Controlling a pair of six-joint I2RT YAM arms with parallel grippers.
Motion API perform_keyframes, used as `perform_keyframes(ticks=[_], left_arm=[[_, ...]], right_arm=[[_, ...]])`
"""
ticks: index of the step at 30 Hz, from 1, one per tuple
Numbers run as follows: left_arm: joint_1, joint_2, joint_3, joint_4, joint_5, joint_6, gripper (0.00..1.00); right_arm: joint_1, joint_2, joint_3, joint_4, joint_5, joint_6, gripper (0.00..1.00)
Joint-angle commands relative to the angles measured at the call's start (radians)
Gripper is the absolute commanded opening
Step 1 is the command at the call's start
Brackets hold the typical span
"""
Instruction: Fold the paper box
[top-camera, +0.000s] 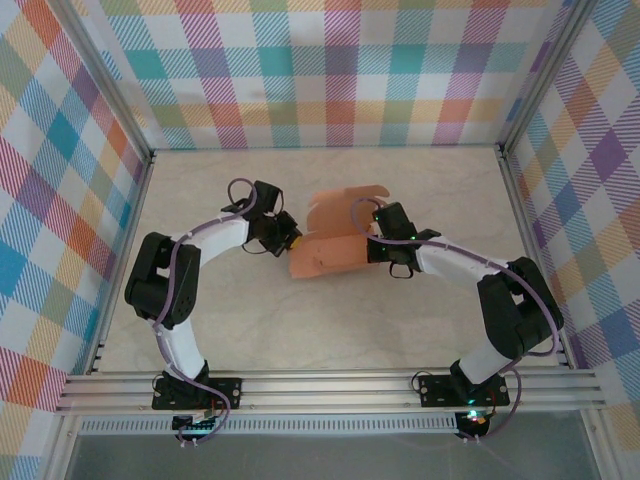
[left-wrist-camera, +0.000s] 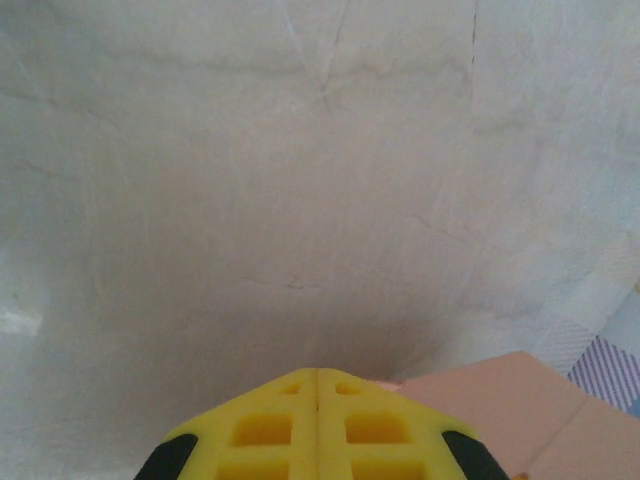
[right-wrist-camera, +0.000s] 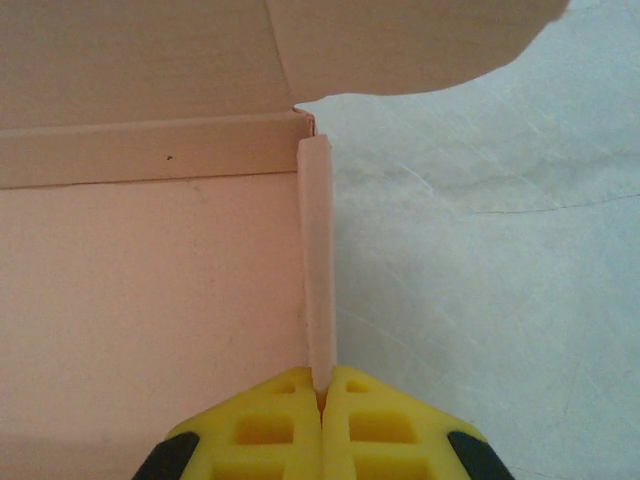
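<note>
Left gripper (top-camera: 288, 238): we see its yellow fingers (left-wrist-camera: 270, 430) pressed flat together with nothing between them, hanging low over the table (top-camera: 300, 330) at the left end of the paper box (top-camera: 325, 255).
Left gripper, wrist view (left-wrist-camera: 317, 375): a corner of salmon card (left-wrist-camera: 500, 400) lies just beside the right-hand finger. We cannot tell whether they touch.
Paper box: it sits mid-table between the two grippers, partly folded, with a rounded flap (top-camera: 345, 208) spread out on the far side.
Right gripper (top-camera: 378, 245): closed on the box's right end.
Right gripper, wrist view (right-wrist-camera: 322, 385): the fingers pinch a thin upright side flap (right-wrist-camera: 318, 260) edge-on. The box floor (right-wrist-camera: 150, 300) spreads to its left and bare table to its right.
In the way: each arm's wrist crowds one end of the box, and from above the right wrist covers the pinched edge.
Surroundings: plaid walls (top-camera: 330, 70) close three sides, and an aluminium rail (top-camera: 330, 385) with the arm bases runs along the near edge.
View against view: from above we get the whole layout but the jaws are too small to read. The wrist views give us the closed fingers and the pinch close up.
</note>
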Motion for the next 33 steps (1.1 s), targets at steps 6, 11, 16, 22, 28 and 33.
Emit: perform_keyframes(ticks=[6, 11, 16, 22, 28, 33], left_arm=[[-0.056, -0.053, 0.003, 0.006, -0.007, -0.019, 0.00], [-0.083, -0.018, 0.007, 0.057, 0.011, -0.042, 0.00], [-0.110, 0.008, 0.030, 0.091, 0.018, -0.073, 0.00], [-0.111, 0.033, 0.043, 0.108, -0.005, -0.094, 0.00], [-0.099, 0.057, 0.052, 0.141, -0.030, -0.143, 0.00], [-0.095, 0.047, 0.030, 0.192, -0.076, -0.218, 0.00]], right_arm=[[-0.006, -0.001, 0.009, 0.034, -0.009, 0.054, 0.00], [-0.006, 0.004, 0.016, 0.045, -0.045, 0.068, 0.00], [-0.005, 0.007, 0.008, 0.072, -0.093, 0.090, 0.00], [0.007, -0.009, -0.023, 0.124, -0.143, 0.096, 0.00], [0.032, -0.061, -0.095, 0.176, -0.198, 0.113, 0.00], [0.069, -0.096, -0.157, 0.209, -0.213, 0.137, 0.00]])
